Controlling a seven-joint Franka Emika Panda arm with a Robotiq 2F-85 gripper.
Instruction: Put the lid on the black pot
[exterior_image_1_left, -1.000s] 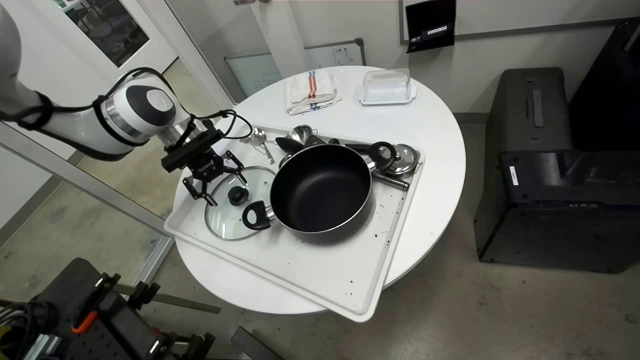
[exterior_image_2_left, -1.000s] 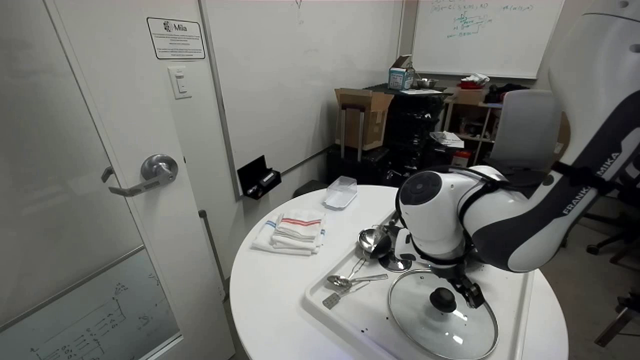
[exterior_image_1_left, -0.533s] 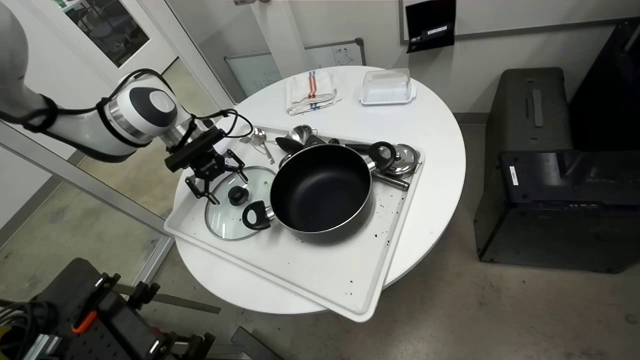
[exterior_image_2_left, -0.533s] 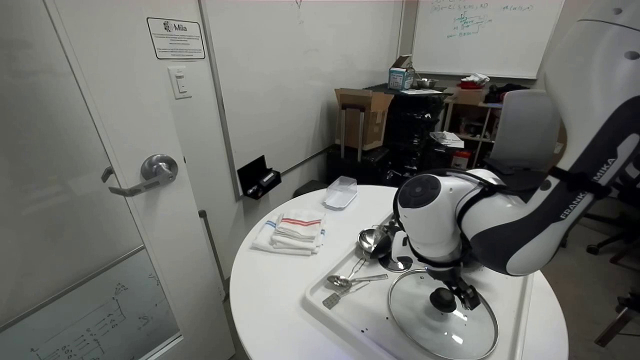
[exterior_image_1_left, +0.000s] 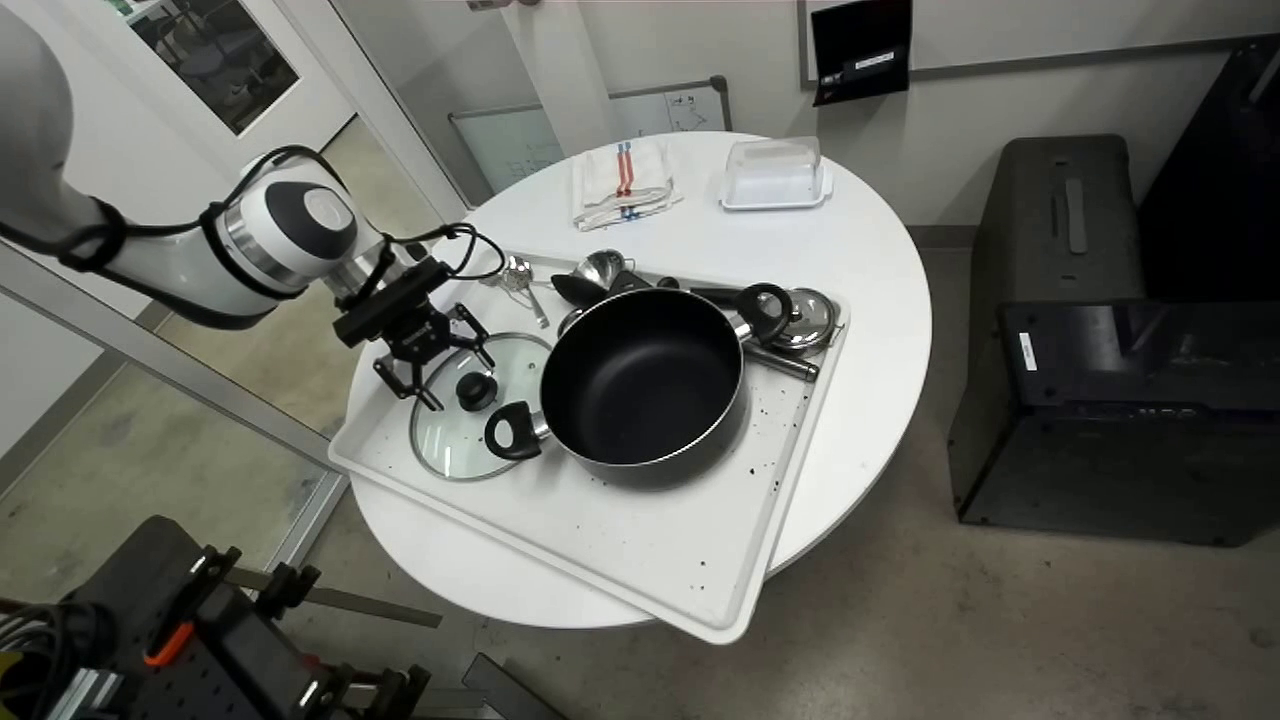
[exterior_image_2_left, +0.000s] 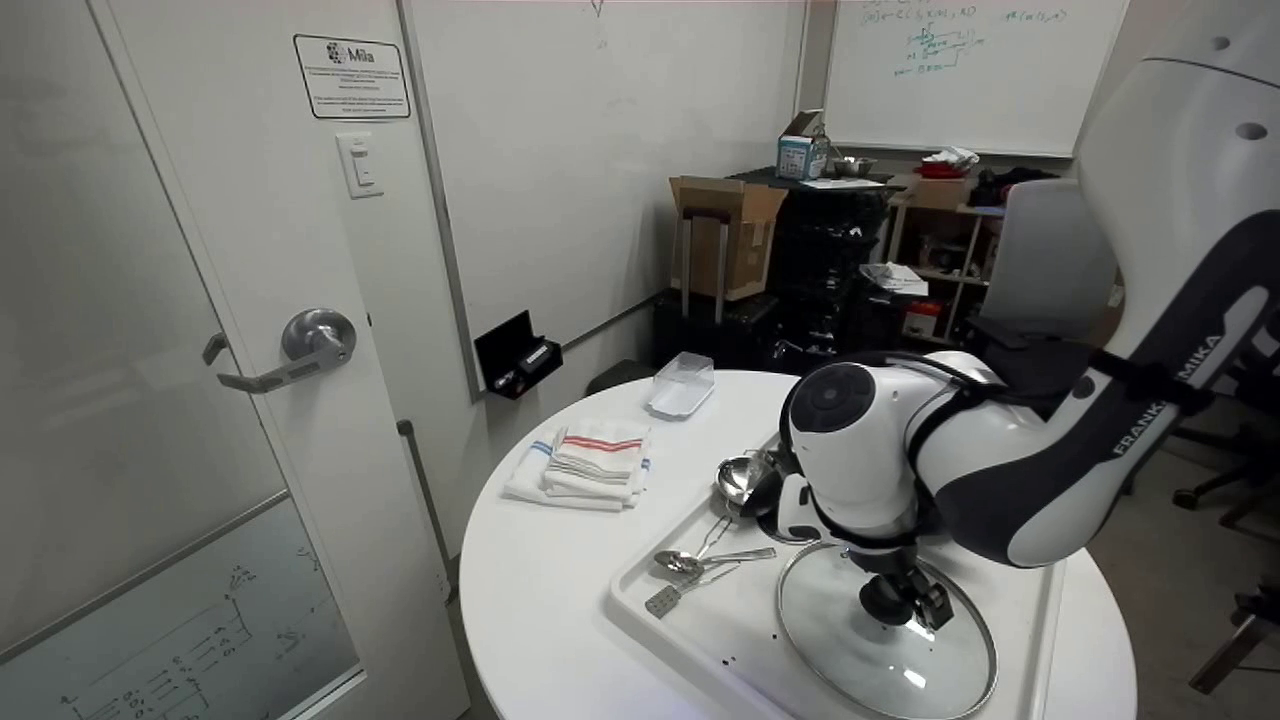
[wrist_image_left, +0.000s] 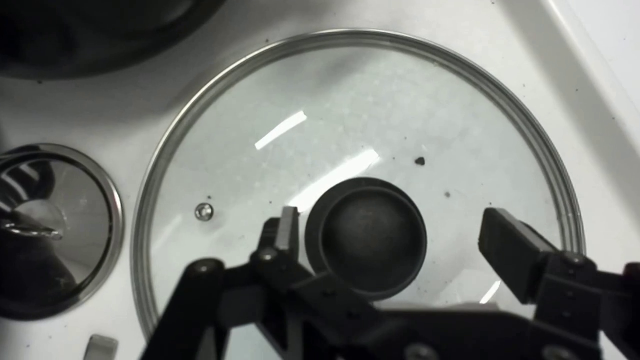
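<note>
The glass lid (exterior_image_1_left: 450, 440) lies flat on the white tray (exterior_image_1_left: 640, 540), its black knob (exterior_image_1_left: 476, 391) up. It also shows in an exterior view (exterior_image_2_left: 850, 665) and fills most of the wrist view (wrist_image_left: 350, 100). My gripper (exterior_image_1_left: 461, 383) is open above the lid. In the wrist view the knob (wrist_image_left: 370, 237) sits between my open fingers (wrist_image_left: 392, 227), close to the left finger and well apart from the right one. The black pot (exterior_image_1_left: 645, 380) stands uncovered beside the lid, one handle over the lid's edge. Its edge shows at the wrist view's top left (wrist_image_left: 100, 35).
Metal utensils (exterior_image_1_left: 515, 280) and a small metal pot or lid (exterior_image_1_left: 805, 320) lie on the tray around the pot. A shiny round metal piece (wrist_image_left: 55, 230) is left of the lid. Folded towels (exterior_image_1_left: 625, 185) and a clear-covered dish (exterior_image_1_left: 775, 175) stand at the table's back.
My gripper has lowered slightly toward the lid and shifted a little, bringing the fingers closer around the knob. The lid and pot have not moved.
</note>
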